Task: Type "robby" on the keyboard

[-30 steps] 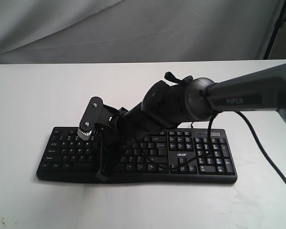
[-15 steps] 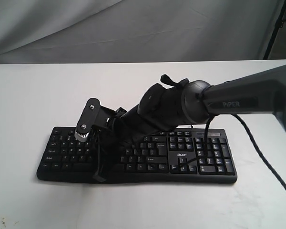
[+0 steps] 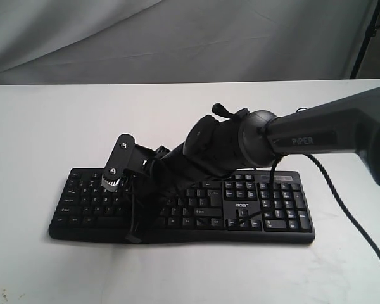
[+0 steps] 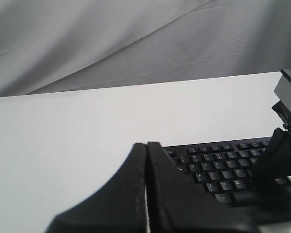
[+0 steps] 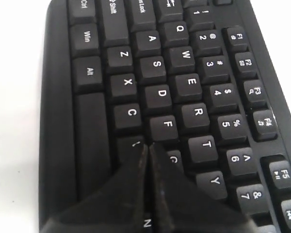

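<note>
Dark grey arm [image 3: 329, 132] marked "PiPER", black cable [image 3: 348, 217], black fingers [image 5: 128, 194]

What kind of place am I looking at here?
Probably a robotics lab test bench: a white table, a grey cloth backdrop, and a PiPER-marked robot arm over an acer keyboard.

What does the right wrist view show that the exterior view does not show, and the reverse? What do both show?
Only the right wrist view: readable letters, such as the R key, with the shut right hand near the F key. Only the exterior view: the number pad, the acer logo, the right arm and the grey cloth behind. Both: the black keyboard.
</note>
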`<state>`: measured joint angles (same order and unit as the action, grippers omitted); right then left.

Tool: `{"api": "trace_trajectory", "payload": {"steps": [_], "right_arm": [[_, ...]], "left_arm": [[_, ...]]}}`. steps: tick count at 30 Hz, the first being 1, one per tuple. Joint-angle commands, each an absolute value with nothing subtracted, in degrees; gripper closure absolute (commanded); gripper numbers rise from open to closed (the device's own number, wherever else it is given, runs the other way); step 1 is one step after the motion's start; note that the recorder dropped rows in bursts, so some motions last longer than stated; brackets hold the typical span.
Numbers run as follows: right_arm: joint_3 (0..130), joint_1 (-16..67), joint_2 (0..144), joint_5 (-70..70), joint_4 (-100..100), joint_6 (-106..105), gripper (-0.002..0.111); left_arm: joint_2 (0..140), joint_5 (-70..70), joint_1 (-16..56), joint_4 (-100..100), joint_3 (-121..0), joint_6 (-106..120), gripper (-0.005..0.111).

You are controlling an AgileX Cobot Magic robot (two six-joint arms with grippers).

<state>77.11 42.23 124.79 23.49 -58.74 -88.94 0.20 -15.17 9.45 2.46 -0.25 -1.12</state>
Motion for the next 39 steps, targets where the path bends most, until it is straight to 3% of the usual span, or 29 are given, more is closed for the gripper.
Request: {"api": "trace_trajectory", "payload": {"steps": [1,39], "right_arm": [[77.5,42.1,124.3,23.2,-58.5,-88.9,0.108],[77.5,41.2,121.1,22.2,-57.1,-88.4,0.108]], "left_arm": [[0.0,-14.9,9.8,2.7,0.0,-1.3,0.107],[0.0,-14.9,9.8,2.7,0.0,-1.3,0.107]]}}
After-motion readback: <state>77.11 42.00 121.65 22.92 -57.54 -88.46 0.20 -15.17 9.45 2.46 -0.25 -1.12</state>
